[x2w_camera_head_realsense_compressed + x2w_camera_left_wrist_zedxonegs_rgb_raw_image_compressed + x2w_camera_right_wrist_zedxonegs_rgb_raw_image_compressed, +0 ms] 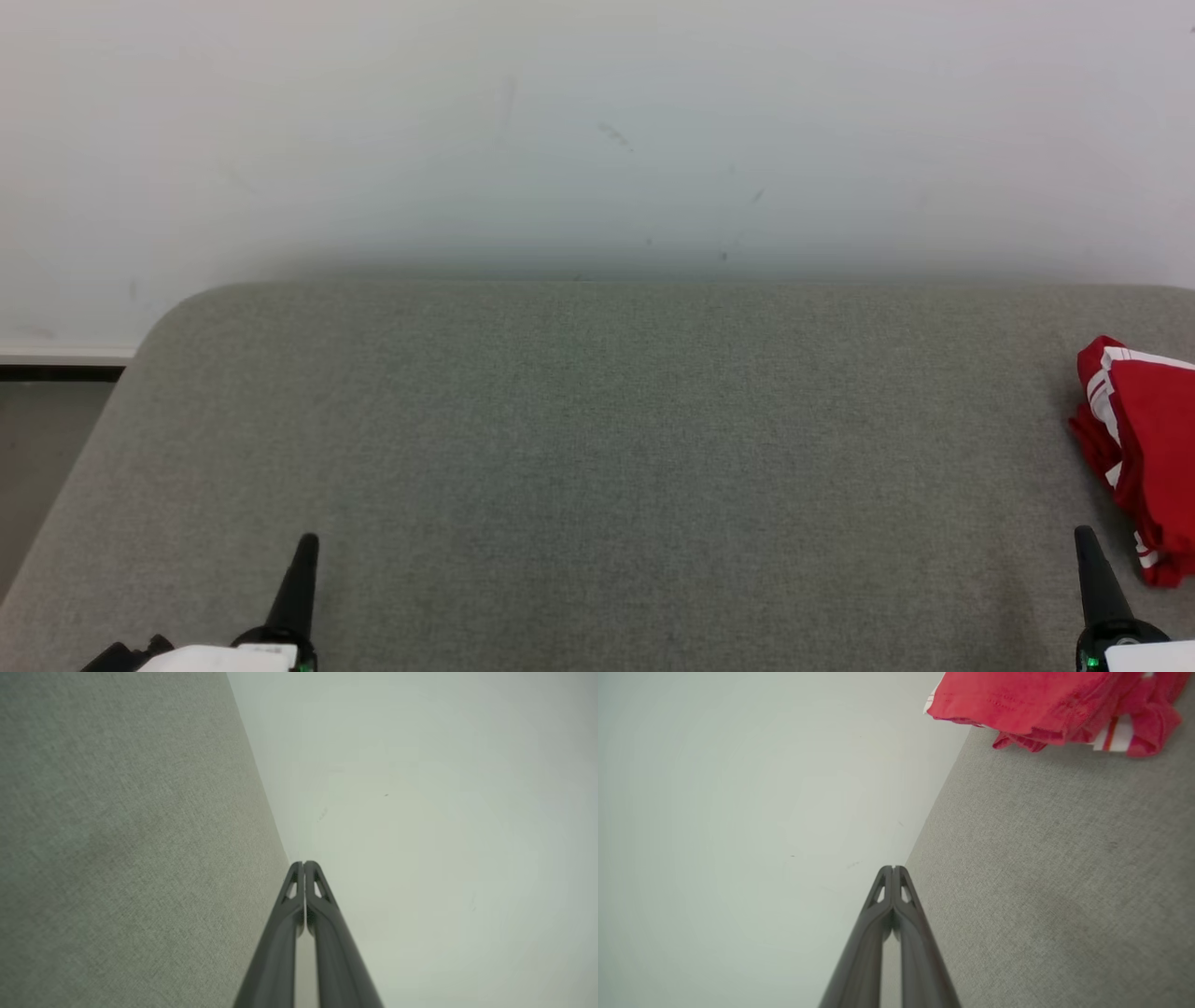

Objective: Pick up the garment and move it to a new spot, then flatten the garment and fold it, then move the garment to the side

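And here's the garment [1137, 439], folded in a stack at the far right of the grey padded surface [597, 439]. It's red with white stripes, and it runs off the right edge of the head view. The right gripper [1085, 537] sits at the lower right, tip pointing up the picture. The cloth lies just beside it, ahead and to its right, near but not touching. A strip of bare grey fabric shows between the tip and the nearest red fold.

Over to the right wrist view: the two dark fingers [864, 952] are pressed together tip to tip with nothing between them. The garment lies folded in the top right corner, apart from the tips.

On the other side, the left gripper [306, 543] sits at the lower left, well apart from the garment, with the width of the pad between them. Its wrist view shows its fingers closed against each other too, holding nothing, and aimed along the line where the pad meets the pale wall [597, 121].

The count: one garment, two grippers, two fingers on each, one grey pad. A slice of floor [42, 457] shows past the pad's rounded left corner.
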Tool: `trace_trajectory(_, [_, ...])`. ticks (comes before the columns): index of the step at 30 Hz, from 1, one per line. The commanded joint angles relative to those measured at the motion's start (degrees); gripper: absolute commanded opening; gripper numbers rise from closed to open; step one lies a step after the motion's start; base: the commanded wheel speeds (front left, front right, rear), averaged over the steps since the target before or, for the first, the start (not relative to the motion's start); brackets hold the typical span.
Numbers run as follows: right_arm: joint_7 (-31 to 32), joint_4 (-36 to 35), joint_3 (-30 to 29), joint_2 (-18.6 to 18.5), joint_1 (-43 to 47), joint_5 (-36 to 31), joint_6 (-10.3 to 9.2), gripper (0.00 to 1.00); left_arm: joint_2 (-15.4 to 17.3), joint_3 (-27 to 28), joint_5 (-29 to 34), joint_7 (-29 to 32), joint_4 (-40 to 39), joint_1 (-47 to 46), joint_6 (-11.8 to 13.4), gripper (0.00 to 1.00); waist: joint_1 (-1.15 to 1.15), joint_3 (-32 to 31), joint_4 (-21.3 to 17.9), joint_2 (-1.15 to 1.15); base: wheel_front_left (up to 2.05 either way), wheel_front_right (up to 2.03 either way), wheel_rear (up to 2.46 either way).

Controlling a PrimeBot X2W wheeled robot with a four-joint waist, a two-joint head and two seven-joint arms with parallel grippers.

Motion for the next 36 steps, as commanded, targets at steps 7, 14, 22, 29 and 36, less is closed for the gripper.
trace_trajectory(7, [1.12, -0.5, 0.18, -0.12, -1.51, 4.46, -0.09, 0.0, 0.18, 0.78, -4.76, 1.14, -0.06, -1.6, -0.72, 0.0, 0.0, 0.26, 0.06, 0.0, 0.0, 0.0, 0.0])
trace_trajectory(14, [1.88, -0.49, 0.26, -0.1, -1.91, 7.37, -0.1, 0.0, 0.17, 1.24, -7.43, 1.88, 0.05, -2.03, -0.95, 0.0, 0.0, 0.46, 0.1, 0.0, 0.0, 0.0, 0.0])
trace_trajectory(22, [2.68, -0.47, 0.39, -0.07, -2.52, 11.0, -0.1, 0.0, 0.16, 1.76, -11.0, 2.67, 0.17, -2.63, -1.2, 0.0, 0.0, 0.74, 0.16, 0.0, 0.0, 0.0, 0.0])
trace_trajectory(29, [3.46, -0.43, 0.48, -0.04, -2.93, 13.95, -0.11, 0.0, 0.15, 2.14, -13.92, 3.43, 0.29, -3.11, -1.58, 0.0, 0.0, 0.98, 0.22, 0.0, 0.0, 0.0, 0.0])
trace_trajectory(36, [3.69, -0.41, 0.52, -0.03, -3.23, 14.99, -0.11, 0.0, 0.15, 2.29, -15.36, 3.74, 0.33, -3.27, -1.65, 0.0, 0.0, 1.1, 0.24, 0.0, 0.0, 0.0, 0.0])
